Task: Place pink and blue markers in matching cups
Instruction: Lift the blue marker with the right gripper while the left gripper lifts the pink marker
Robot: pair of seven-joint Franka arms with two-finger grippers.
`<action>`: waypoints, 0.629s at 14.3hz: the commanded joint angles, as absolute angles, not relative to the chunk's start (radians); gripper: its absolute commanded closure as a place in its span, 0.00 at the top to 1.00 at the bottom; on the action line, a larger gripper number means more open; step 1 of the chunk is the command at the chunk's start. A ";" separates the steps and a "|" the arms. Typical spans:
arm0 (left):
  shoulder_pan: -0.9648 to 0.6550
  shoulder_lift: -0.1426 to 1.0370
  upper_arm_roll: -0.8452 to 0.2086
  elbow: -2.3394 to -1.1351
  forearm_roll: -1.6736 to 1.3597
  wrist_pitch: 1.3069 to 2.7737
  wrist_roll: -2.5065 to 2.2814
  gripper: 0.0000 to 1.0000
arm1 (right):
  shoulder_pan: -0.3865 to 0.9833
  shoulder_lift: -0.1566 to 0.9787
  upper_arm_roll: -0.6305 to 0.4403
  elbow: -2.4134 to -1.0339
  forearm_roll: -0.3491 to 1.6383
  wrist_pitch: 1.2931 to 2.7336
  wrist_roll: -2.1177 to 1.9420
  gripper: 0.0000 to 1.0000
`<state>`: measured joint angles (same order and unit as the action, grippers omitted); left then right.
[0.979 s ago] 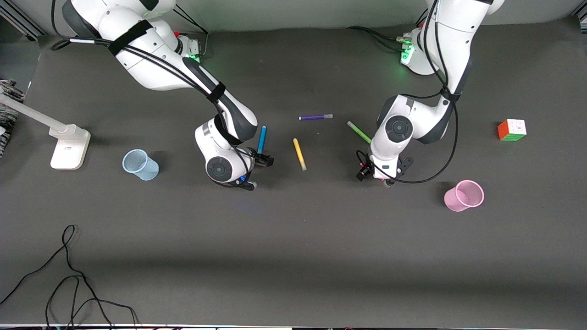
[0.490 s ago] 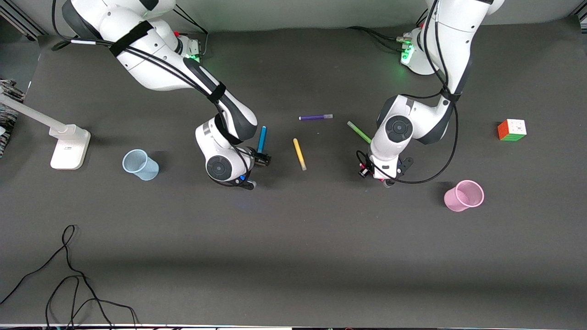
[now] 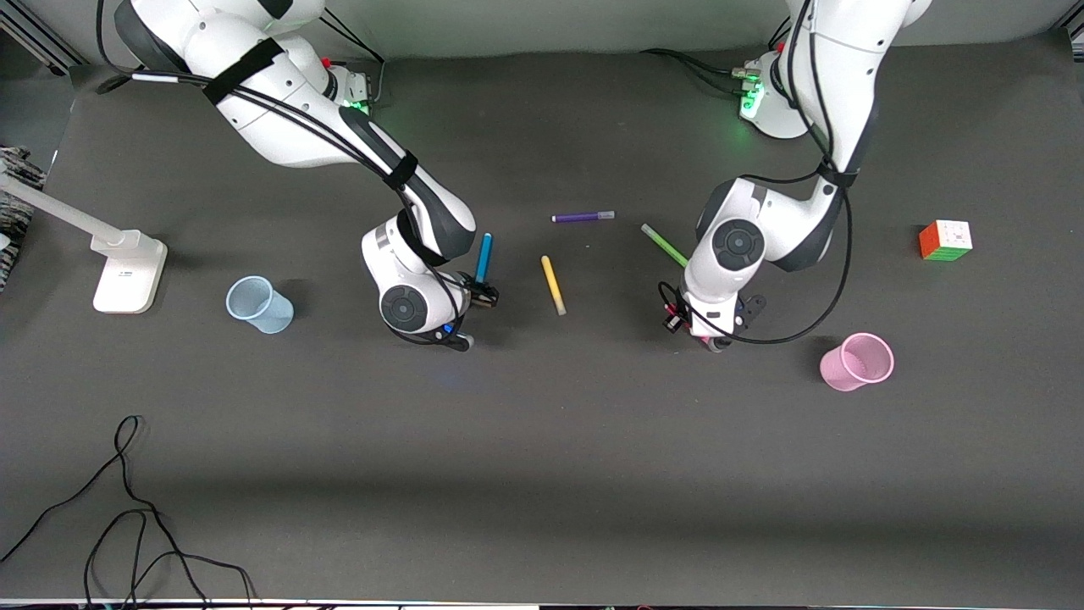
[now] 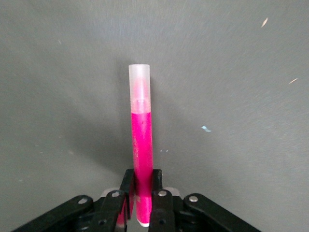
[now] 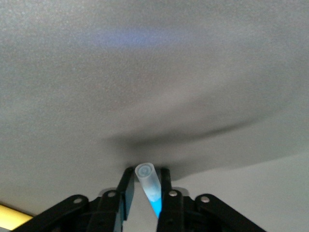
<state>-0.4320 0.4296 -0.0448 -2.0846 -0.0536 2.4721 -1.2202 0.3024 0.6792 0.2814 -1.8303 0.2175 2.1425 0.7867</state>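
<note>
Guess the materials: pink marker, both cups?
Pink marker: looks like smooth glossy plastic, magenta barrel with a frosted, see-through pale end. Pink cup and blue cup: likely thin translucent plastic; the dark table shows faintly through the walls. Plastic is inferred from looks alone.

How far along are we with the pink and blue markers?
Nothing delivered: pink cup and blue cup hold no markers. In hand: left hand is shut on the pink marker, right hand on the blue marker. Left: carry each to its cup and drop it in.

Both arms reach down, left gripper (image 4: pixel 141 189) and right gripper (image 5: pixel 146 186) fingers clamped.
</note>
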 commanded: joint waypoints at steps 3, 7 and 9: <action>-0.272 0.244 -0.044 -1.977 -0.040 2.144 -0.976 0.00 | 0.305 0.655 0.281 -1.856 0.235 2.161 0.807 0.06; -0.070 0.183 -0.043 -1.876 -0.051 1.874 -0.459 0.00 | 0.304 0.624 0.281 -1.855 0.236 2.135 0.810 0.02; 0.032 0.192 -0.043 -1.809 -0.049 1.769 -0.187 0.00 | 0.288 0.582 0.278 -1.849 0.238 2.062 0.808 0.02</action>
<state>-0.0525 0.1709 -0.0287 -1.8786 -0.0489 1.8607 -0.4338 0.2999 0.6551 0.2815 -1.8314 0.2184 2.1274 0.7880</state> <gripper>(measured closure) 0.824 0.837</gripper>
